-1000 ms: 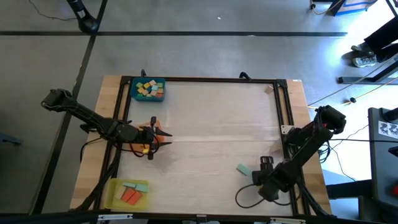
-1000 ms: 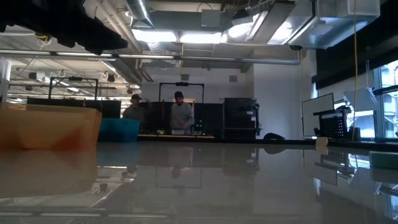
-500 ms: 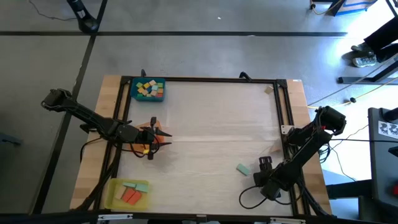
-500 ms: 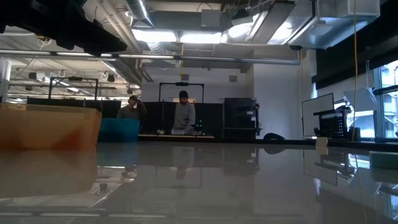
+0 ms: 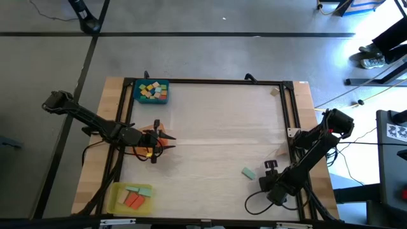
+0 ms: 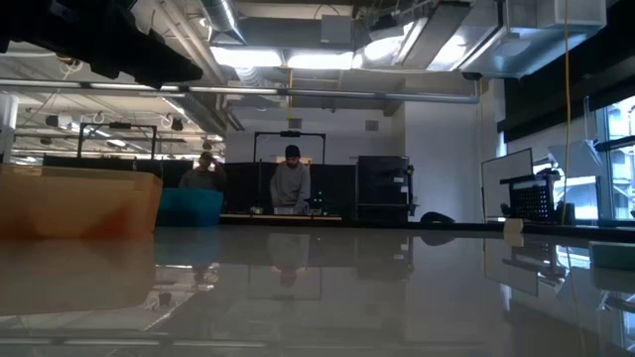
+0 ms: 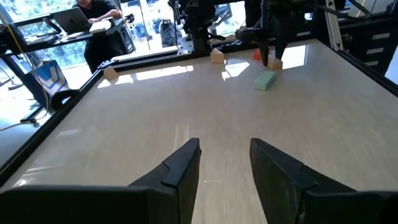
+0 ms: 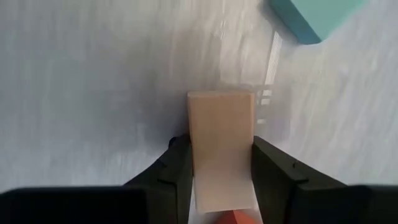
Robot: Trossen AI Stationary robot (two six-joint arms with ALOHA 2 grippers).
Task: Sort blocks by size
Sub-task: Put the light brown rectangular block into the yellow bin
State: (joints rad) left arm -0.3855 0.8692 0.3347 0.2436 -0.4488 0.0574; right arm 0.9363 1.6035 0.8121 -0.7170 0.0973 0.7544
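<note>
Right tool (image 8: 221,180) clamped on a pale block (image 8: 221,149), beside the teal block (image 8: 314,17). I'd lift straight, keeping clear of teal. Left tool (image 7: 225,168) parted, empty.

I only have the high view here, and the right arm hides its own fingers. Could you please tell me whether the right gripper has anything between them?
Observer: Yes. In the right wrist view, the right gripper has a pale wooden block between its fingers, which sit close against both sides of it.
Operator: Thank you. Is the teal block touching it?
Observer: No. The teal block lies apart, beyond the pale one, with bare table between them.
Operator: And the left gripper?
Observer: Its wrist view shows the left gripper open over bare table, with nothing between its fingers.
</note>
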